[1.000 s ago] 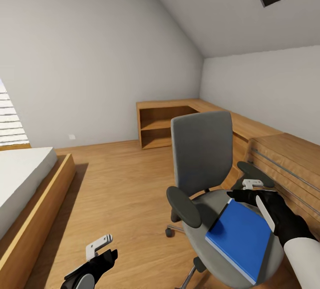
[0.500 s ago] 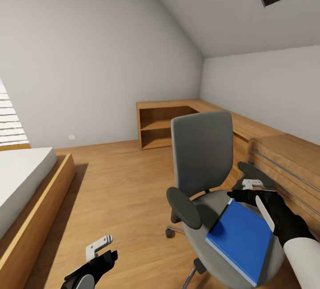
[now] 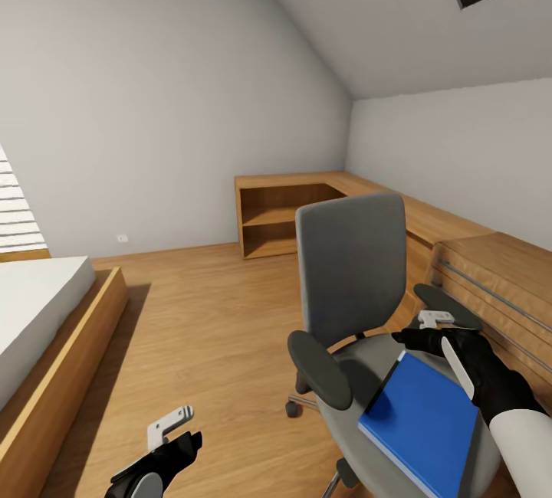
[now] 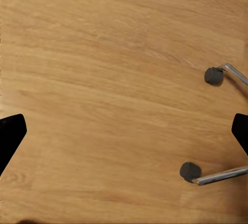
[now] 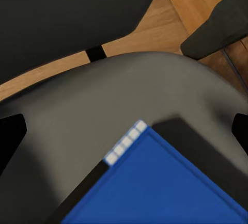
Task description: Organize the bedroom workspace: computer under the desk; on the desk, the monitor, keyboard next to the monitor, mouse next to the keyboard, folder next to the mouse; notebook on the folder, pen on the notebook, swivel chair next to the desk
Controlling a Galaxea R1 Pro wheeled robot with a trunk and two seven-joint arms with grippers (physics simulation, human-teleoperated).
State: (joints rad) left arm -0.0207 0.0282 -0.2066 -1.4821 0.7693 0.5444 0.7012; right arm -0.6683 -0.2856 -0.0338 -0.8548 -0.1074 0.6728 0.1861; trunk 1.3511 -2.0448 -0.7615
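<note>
Head view: the blue folder (image 3: 420, 420) lies flat on the swivel chair (image 3: 353, 268) seat, just below the right end effector (image 3: 437, 329); the left end effector (image 3: 170, 427) hangs well apart.

Right wrist view: spread fingers straddle the folder's corner (image 5: 155, 182).

Left wrist view: fingers spread over bare floor (image 4: 103, 79).

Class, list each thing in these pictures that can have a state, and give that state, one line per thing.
folder: closed, lying flat on the chair seat, not gripped.
swivel chair: upright on the wood floor, beside the low wooden dresser.
right gripper: open, over the folder's far corner.
left gripper: open, holding nothing, over bare floor.
</note>
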